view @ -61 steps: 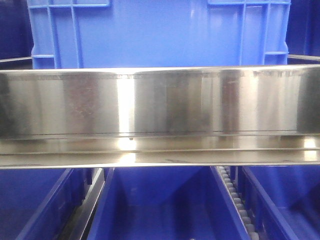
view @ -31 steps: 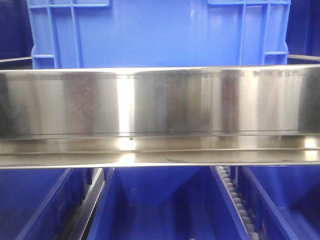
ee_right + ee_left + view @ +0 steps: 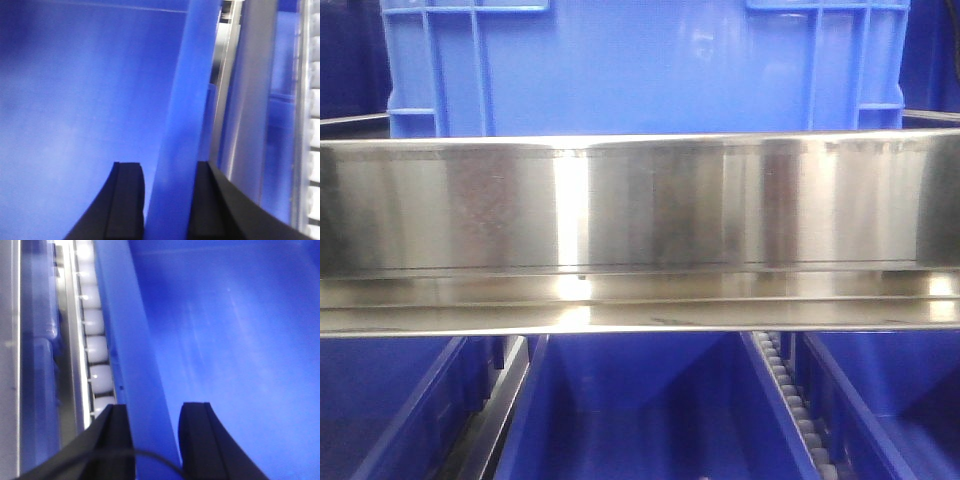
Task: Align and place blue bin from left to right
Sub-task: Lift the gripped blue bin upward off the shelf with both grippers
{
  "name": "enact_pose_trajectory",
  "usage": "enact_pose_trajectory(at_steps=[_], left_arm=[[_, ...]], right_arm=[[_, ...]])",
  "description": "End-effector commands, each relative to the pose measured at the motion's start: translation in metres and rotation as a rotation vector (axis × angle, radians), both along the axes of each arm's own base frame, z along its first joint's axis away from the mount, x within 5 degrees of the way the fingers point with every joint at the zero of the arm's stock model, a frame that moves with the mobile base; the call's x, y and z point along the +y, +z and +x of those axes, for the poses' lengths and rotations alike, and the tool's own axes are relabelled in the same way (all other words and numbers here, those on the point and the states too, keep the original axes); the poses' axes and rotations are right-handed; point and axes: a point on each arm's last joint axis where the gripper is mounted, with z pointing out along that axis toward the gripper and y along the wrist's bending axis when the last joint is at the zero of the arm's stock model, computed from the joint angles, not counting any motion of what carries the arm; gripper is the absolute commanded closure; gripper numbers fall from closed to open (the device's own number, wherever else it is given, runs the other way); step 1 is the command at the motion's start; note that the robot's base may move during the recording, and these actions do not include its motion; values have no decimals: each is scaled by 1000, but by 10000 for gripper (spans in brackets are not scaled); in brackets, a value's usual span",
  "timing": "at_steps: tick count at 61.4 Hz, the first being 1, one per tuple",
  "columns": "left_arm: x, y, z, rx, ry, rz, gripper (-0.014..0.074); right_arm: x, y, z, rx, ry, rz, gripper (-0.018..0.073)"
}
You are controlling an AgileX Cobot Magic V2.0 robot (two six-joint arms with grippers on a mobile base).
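Note:
The blue bin [image 3: 640, 70], bright blue with raised ribs, stands on the upper level behind a steel rail, and its top is cut off by the frame. In the left wrist view my left gripper [image 3: 155, 407] straddles the bin's left wall [image 3: 130, 340], one black finger outside and one inside, both pressed against it. In the right wrist view my right gripper [image 3: 165, 165] clamps the bin's right wall [image 3: 185, 90] the same way. Neither gripper shows in the front view.
A wide polished steel rail [image 3: 640, 220] crosses the front view. Below it sit darker navy crates [image 3: 640, 420] separated by a roller track [image 3: 790, 390]. White rollers [image 3: 95, 347] run beside the bin's left wall, and a steel upright [image 3: 250, 100] and rollers [image 3: 315, 135] run past its right wall.
The blue bin has shifted a little to the right behind the steel rail. The rail and the lower crates have not moved.

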Motion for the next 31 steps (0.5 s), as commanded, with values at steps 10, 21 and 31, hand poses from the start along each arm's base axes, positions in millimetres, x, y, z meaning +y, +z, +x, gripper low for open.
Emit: enact_pose_trajectory(at_steps=[10, 21, 31], left_arm=[[4, 15, -6, -13, -4, -23, 591], [5, 52, -17, -119, -17, -85, 595], [2, 84, -29, -216, -48, -166, 595]], right_arm=[[3, 23, -12, -51, 32, 86, 638], [4, 46, -28, -92, 52, 149, 638], [3, 69, -45, -148, 65, 198, 638]])
